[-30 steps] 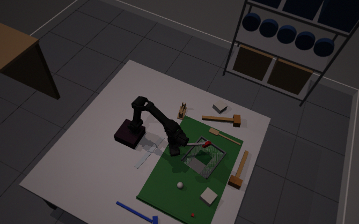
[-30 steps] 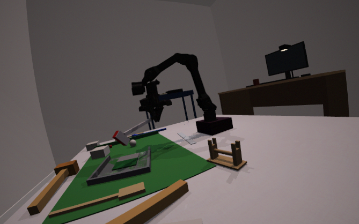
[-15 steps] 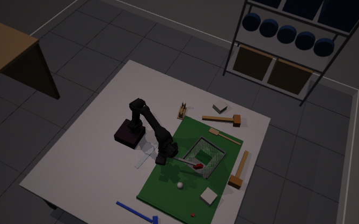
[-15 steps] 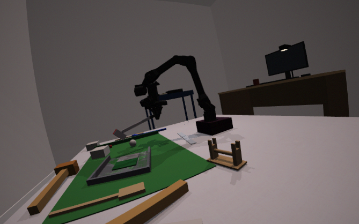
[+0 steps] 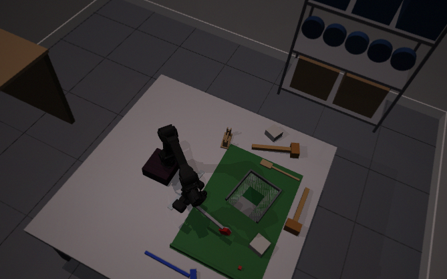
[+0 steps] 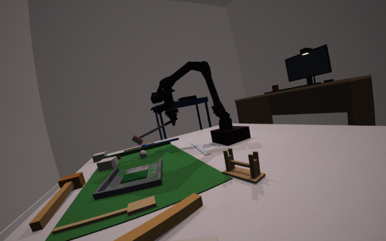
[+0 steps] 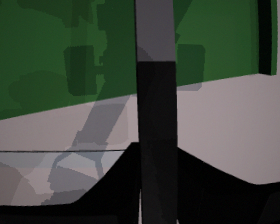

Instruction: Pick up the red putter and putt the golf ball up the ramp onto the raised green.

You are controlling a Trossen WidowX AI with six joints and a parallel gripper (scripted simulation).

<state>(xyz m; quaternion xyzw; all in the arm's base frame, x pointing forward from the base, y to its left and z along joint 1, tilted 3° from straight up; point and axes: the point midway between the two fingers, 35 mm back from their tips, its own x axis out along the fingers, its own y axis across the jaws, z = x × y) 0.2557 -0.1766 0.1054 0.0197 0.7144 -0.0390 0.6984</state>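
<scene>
My gripper [image 5: 196, 205] [image 6: 173, 121] is shut on the red putter's handle, high above the left edge of the green mat [image 5: 214, 180] [image 6: 185, 170]. The putter's grey shaft [image 5: 211, 217] [image 6: 155, 130] [image 7: 155, 30] slants down from the fingers to its red head [image 5: 224, 231] [image 6: 137, 139], which is in the air above the mat. The white golf ball [image 6: 142, 153] rests on the mat; in the top view the head hides nearly all of it. A grey-walled frame [image 5: 238, 185] [image 6: 128, 190] surrounds the pale ramp [image 5: 244, 205] and the dark green square [image 5: 253, 195] [image 6: 134, 176].
A pale block [image 5: 260, 244] [image 6: 107, 164] and a small red cube [image 5: 240, 267] [image 6: 119, 157] are on the mat, with a wooden paddle [image 5: 266, 163] [image 6: 141, 205] at its far end. Wooden mallets [image 5: 293, 226] [image 5: 275, 148], a wooden stand [image 5: 226, 140] [image 6: 242, 172] and a blue putter [image 5: 168, 263] lie around it.
</scene>
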